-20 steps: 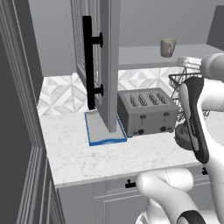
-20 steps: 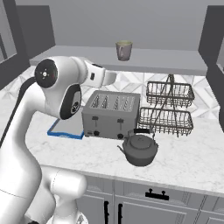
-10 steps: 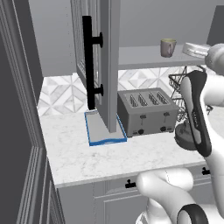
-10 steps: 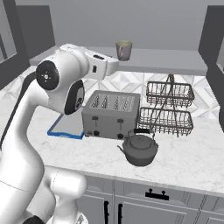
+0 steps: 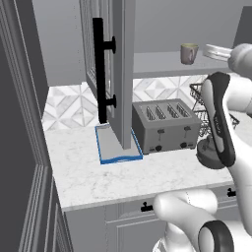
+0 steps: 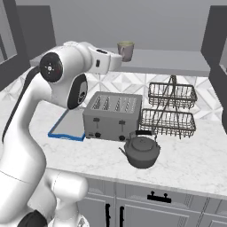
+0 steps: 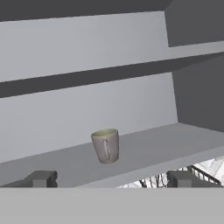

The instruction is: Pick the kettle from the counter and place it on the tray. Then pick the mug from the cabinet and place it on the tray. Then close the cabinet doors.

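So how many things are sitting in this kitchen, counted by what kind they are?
Kettle: 1
Mug: 1
Tray: 1
Toaster: 1
Wire basket rack: 1
Total: 5

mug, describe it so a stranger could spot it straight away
Look into the open grey cabinet above the counter. The mug stands upright, alone on the lower shelf. It is small, beige-grey with a greenish rim, unlike the dark kettle below.

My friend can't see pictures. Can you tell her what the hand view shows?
A small grey mug stands upright on the grey cabinet shelf, straight ahead of the open gripper. A wire rack peeks from below the shelf.
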Tool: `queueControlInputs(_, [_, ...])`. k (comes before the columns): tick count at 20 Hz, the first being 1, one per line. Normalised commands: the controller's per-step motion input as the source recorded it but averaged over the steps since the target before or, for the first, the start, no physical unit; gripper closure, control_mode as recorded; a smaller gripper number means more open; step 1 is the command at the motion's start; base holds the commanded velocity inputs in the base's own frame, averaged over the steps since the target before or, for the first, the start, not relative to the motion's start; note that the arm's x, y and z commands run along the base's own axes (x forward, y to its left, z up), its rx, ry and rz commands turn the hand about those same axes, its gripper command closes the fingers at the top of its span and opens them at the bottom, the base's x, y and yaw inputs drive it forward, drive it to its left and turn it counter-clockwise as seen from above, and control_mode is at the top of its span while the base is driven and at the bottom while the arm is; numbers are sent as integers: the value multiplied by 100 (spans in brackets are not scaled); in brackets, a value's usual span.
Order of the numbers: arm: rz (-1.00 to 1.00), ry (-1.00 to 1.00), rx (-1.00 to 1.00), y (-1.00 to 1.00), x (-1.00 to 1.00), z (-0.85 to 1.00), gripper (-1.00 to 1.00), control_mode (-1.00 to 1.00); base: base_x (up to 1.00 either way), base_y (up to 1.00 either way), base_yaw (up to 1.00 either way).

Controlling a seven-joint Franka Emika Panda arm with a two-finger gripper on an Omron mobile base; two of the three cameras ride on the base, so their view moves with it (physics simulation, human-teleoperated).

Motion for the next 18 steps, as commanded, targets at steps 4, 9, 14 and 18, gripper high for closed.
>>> queueControlInputs(4, [0, 11, -4, -3, 25, 0, -100, -100, 0, 0, 0])
queueControlInputs(9, [0, 12, -8, 0, 25, 0, -100, -100, 0, 0, 0])
queueControlInputs(14, [0, 9, -8, 0, 39, 0, -100, -100, 0, 0, 0])
queueControlInputs(18, [0, 7, -3, 1, 49, -1, -100, -100, 0, 0, 0])
